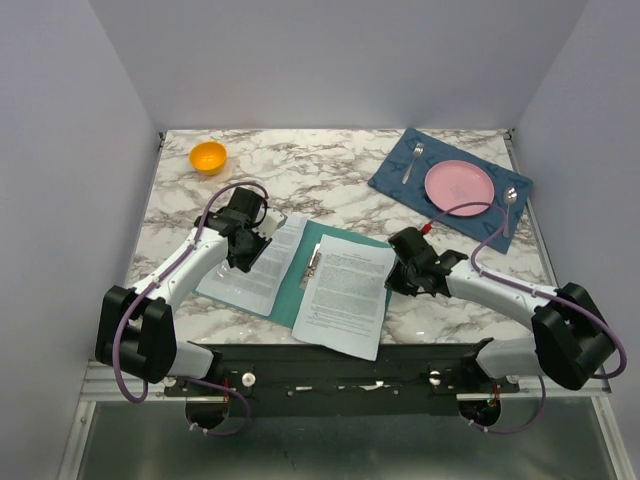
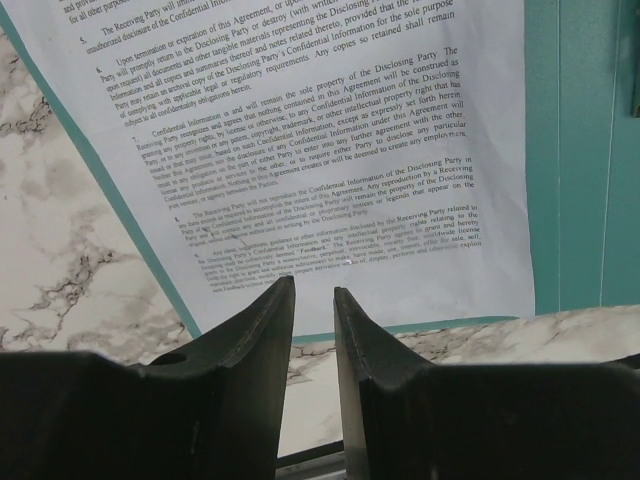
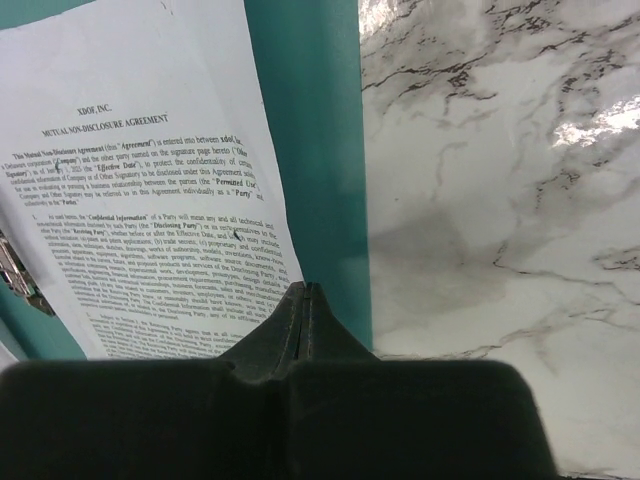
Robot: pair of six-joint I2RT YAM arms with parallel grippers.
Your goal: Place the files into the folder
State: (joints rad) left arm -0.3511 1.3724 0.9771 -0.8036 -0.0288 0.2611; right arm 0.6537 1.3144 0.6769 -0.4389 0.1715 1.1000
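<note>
Centre of desk (image 1: 330,165), marble top: folder (image 1: 299,287) lies open and flat, teal inside showing between and around two printed sheets.

- Left file (image 1: 252,265): on the folder's left half, a thin teal border visible along its edges in the left wrist view.
- Right file (image 1: 345,295): on the folder's right half, tilted, its near corner overhanging the folder toward the arm bases. Headed "Mutual Non-Disclosure Agreement".
- Metal clip (image 1: 314,258): at the folder's spine, between the sheets.
- Left claw (image 2: 313,295): over the left file's near half, fingers a narrow gap apart, nothing between them.
- Right claw (image 3: 305,290): at the right file's right edge, fingers pressed together. Cannot tell whether paper is pinched between them.

Far left: orange bowl (image 1: 208,157). Far right: blue placemat (image 1: 395,175) carrying pink plate (image 1: 459,186), fork (image 1: 412,160) and spoon (image 1: 508,200).
</note>
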